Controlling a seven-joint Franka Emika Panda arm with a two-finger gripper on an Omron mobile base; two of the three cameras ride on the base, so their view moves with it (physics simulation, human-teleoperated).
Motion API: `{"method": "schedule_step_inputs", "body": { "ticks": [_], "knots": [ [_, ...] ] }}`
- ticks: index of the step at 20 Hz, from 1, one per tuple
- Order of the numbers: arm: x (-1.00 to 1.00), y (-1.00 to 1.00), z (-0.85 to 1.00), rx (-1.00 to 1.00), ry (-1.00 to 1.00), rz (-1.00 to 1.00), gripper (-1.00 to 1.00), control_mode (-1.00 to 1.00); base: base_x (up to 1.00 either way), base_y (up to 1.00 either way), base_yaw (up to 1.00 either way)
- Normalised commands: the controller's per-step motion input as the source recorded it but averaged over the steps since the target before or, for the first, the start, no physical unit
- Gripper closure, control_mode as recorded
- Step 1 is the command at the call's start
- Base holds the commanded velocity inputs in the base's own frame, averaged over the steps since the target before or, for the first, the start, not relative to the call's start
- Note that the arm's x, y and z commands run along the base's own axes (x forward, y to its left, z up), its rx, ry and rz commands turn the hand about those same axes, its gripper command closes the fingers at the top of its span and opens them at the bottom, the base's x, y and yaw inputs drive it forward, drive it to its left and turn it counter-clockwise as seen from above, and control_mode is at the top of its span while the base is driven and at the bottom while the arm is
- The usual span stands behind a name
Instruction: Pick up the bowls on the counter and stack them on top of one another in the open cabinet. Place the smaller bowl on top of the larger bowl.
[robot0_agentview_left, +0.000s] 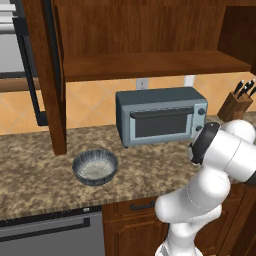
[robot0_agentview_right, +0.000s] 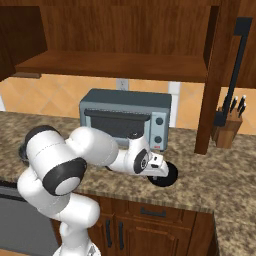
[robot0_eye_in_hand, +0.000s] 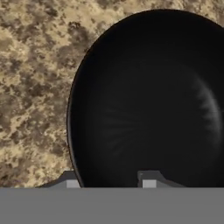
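**Gripper closing on the black bowl's rim**

The smaller bowl (robot0_eye_in_hand: 148, 105) is sitting on the counter (robot0_eye_in_hand: 35, 65) in front of the toaster oven (robot0_agentview_right: 127, 117). The gripper (robot0_eye_in_hand: 109, 181) is straddling its near rim, one fingertip inside and one outside; whether the pinch is firm, I cannot tell. Judgement: seat fully on the thin wall, lift straight. Bowl smooth, glossy, deep; granite mottled. The larger bowl (robot0_agentview_left: 95, 166), speckled grey, is waiting well apart, below the open cabinet (robot0_agentview_left: 150, 65).
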Motion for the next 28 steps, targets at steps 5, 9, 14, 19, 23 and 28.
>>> {"method": "schedule_step_inputs", "body": {
  "ticks": [5, 9, 14, 19, 23, 28],
  "knots": [
    [-0.06, 0.0, 0.0, 0.0, 0.0, 0.0, 1.0, -1.0, 0.0, 0.0, 0.0],
    [-0.44, 0.23, 0.32, -0.01, -0.22, 0.08, 1.0, -1.0, 0.0, 0.0, 0.0],
    [-0.35, 0.78, 0.72, -0.1, -0.33, 0.21, 1.0, -1.0, 0.0, 0.0, 0.0],
    [-0.15, 1.0, 0.83, -0.19, -0.29, 0.35, 1.0, -1.0, 0.0, 0.0, 0.0],
    [-0.07, 1.0, 0.89, -0.22, -0.23, 0.44, 1.0, -1.0, 0.0, 0.0, 0.0],
    [-0.08, 1.0, 0.92, -0.22, -0.08, 0.51, 1.0, -1.0, 0.0, 0.0, 0.0]
  ]
}}
